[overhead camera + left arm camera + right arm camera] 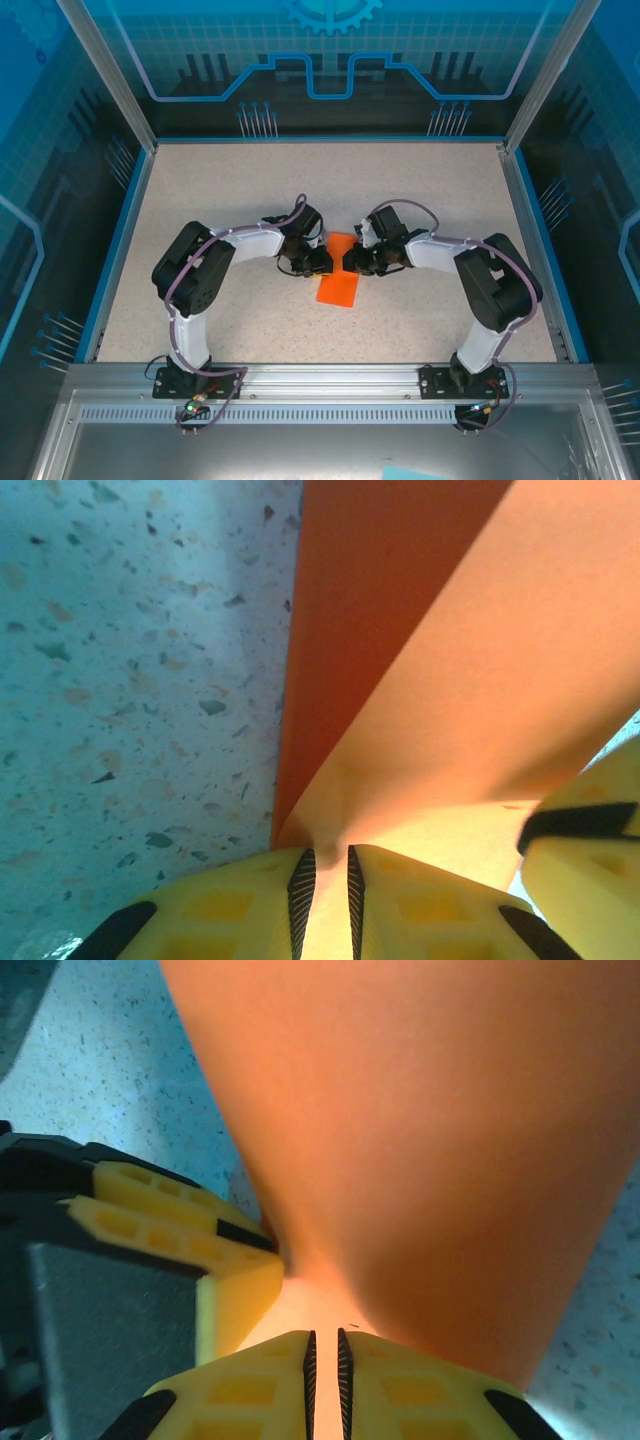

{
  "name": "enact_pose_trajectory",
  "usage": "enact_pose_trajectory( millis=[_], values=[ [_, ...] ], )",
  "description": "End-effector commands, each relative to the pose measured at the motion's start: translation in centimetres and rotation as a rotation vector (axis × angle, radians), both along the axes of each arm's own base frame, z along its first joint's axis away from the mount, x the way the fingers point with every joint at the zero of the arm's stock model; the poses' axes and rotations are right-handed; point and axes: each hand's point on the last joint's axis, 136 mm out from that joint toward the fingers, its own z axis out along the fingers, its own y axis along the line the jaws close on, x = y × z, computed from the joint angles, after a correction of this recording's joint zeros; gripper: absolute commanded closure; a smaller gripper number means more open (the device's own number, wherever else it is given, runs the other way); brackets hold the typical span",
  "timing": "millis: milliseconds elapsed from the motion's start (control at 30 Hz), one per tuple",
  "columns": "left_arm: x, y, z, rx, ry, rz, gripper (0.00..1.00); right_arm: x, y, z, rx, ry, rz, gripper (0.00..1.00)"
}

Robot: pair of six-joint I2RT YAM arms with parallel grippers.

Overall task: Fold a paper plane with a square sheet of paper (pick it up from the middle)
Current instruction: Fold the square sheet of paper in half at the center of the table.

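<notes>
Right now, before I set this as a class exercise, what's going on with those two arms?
Both arms meet at the middle of the table over the orange paper plane. The left gripper pinches it from one side, the right gripper from the other. A long crease runs along the paper.
</notes>
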Motion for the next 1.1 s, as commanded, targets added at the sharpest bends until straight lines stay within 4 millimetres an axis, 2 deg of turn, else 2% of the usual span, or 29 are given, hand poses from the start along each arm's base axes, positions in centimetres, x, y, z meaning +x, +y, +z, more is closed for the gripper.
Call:
enact_pose_trajectory(
  millis=[0, 633, 1067],
  values=[
    [-2.6, 3.4, -2.8, 0.166, 0.076, -0.003, 0.77, 0.7, 0.0, -0.3, 0.004, -0.011, 0.019, 0.83],
    [-2.2, 2.8, -0.2, 0.128, 0.043, -0.005, 0.74, -0.4, 0.0, -2.6, -0.027, 0.045, 0.093, 0.85],
    [-3.0, 0.0, 2.4, 0.040, 0.001, -0.023, 0.74, -1.0, 0.4, -2.2, 0.002, 0.053, 0.118, 0.84]
  ],
)
